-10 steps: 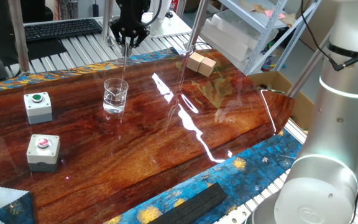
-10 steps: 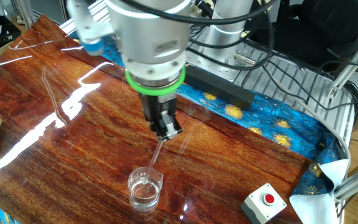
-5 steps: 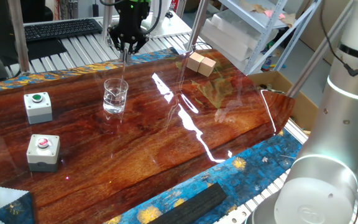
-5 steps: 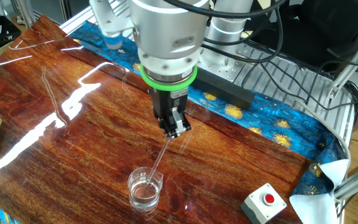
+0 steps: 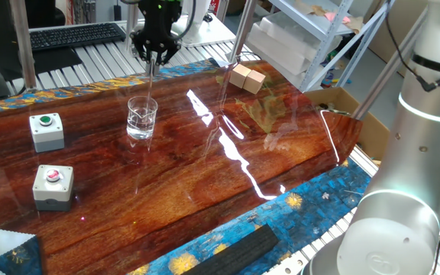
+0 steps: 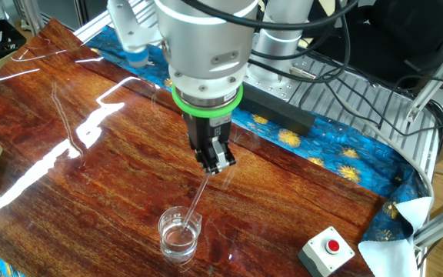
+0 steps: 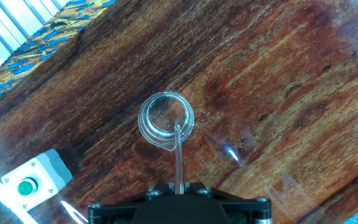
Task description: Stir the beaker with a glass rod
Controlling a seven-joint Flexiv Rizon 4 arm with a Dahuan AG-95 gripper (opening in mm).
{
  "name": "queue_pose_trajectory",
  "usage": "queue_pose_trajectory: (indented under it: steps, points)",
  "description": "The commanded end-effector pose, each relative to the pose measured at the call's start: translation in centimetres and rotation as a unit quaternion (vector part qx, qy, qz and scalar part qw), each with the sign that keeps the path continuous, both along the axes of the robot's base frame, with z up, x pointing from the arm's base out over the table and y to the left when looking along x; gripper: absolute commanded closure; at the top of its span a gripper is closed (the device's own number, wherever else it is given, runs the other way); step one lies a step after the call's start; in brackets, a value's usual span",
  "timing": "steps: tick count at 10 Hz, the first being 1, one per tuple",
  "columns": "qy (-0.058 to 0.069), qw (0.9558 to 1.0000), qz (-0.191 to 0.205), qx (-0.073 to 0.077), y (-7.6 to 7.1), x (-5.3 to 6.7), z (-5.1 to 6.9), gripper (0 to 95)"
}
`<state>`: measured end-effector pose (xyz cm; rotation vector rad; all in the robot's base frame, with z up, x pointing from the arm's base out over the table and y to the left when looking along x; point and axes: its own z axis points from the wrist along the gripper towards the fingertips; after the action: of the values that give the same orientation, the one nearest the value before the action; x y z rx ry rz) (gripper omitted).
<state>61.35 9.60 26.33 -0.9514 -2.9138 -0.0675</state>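
The gripper (image 6: 214, 163) hung straight down over the glossy wooden bench (image 6: 91, 192), its jaws drawn narrow and pinched onto the top end of the glass rod (image 6: 196, 198). The rod's long axis ran close to vertical. In the other fixed view it slanted a little, its upper end at the jaws and its lower end dropping down and to the left into the beaker (image 6: 179, 233). In one fixed view it showed as a faint pale line (image 5: 152, 84) descending from the gripper (image 5: 153, 57) to the beaker's (image 5: 142, 118) rim. In the hand view the rod (image 7: 178, 155) was foreshortened, running from the gripper (image 7: 179, 186) body at the bottom edge up to the beaker (image 7: 165, 120), where its tip lay inside the rim, a little right of the middle. Whether the tip touched the bottom or the wall could not be told.

The beaker stood upright on the bench, mouth up, clear, with some glinting inside. In one fixed view a grey box with a green button (image 5: 46, 131) sat to the left of the beaker, apart from it, and a second grey box with a red button (image 5: 53, 186) lay nearer the camera. Two pale wooden blocks (image 5: 247, 77) rested together further along the bench, well apart from the beaker.
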Motion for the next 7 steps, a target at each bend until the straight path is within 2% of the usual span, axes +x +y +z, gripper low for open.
queue_pose_trajectory:
  steps: [1, 7]
  points:
    - [0.003, 1.0000, 0.001, -0.001, 0.04, 0.21, 0.09, 95.0]
    - [0.003, 1.0000, 0.003, -0.001, 0.04, 0.21, 0.09, 95.0]
